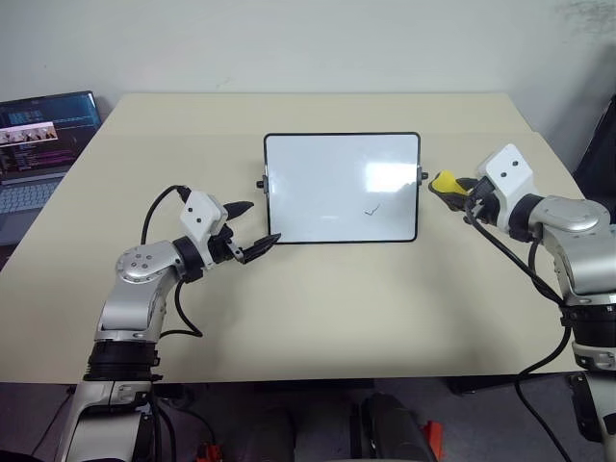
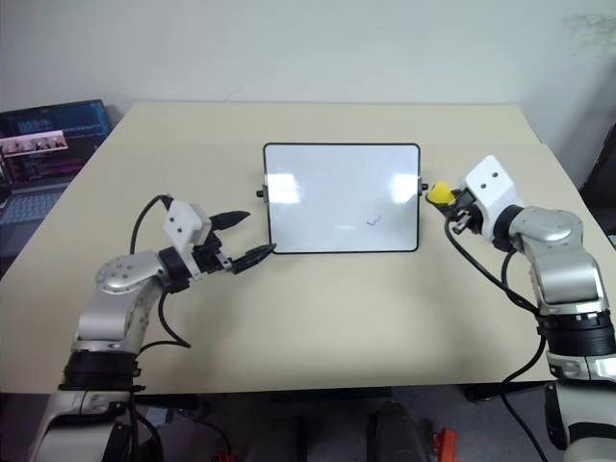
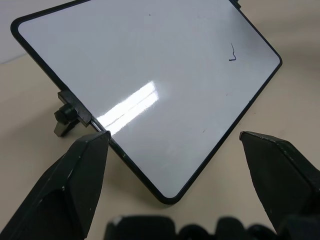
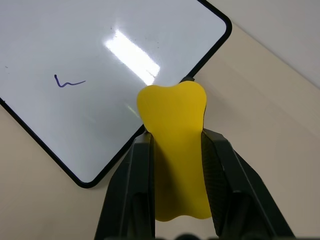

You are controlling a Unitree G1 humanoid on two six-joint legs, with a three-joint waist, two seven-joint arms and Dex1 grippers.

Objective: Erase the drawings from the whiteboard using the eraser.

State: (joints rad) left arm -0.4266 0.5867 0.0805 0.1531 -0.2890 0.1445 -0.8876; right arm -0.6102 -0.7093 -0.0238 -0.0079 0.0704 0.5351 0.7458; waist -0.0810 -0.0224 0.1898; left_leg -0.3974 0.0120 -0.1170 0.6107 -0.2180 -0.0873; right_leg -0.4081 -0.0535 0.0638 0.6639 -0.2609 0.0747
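Note:
The whiteboard (image 1: 342, 188) stands tilted on the beige table, black-framed, with small knobs at its sides. One drawing, a small dark tick (image 1: 372, 209), sits low on its right half and shows again as a tick (image 4: 67, 82) in the right wrist view. My right gripper (image 1: 452, 189) hovers just off the board's right edge, shut on the yellow eraser (image 4: 176, 145), which pokes out between the fingers. My left gripper (image 1: 252, 231) is open at the board's lower left corner, one fingertip (image 1: 269, 241) close to the frame.
An open laptop (image 1: 38, 144) stands at the table's far left edge. The table (image 1: 318, 308) spreads wide in front of the board. A black cable loops from each wrist.

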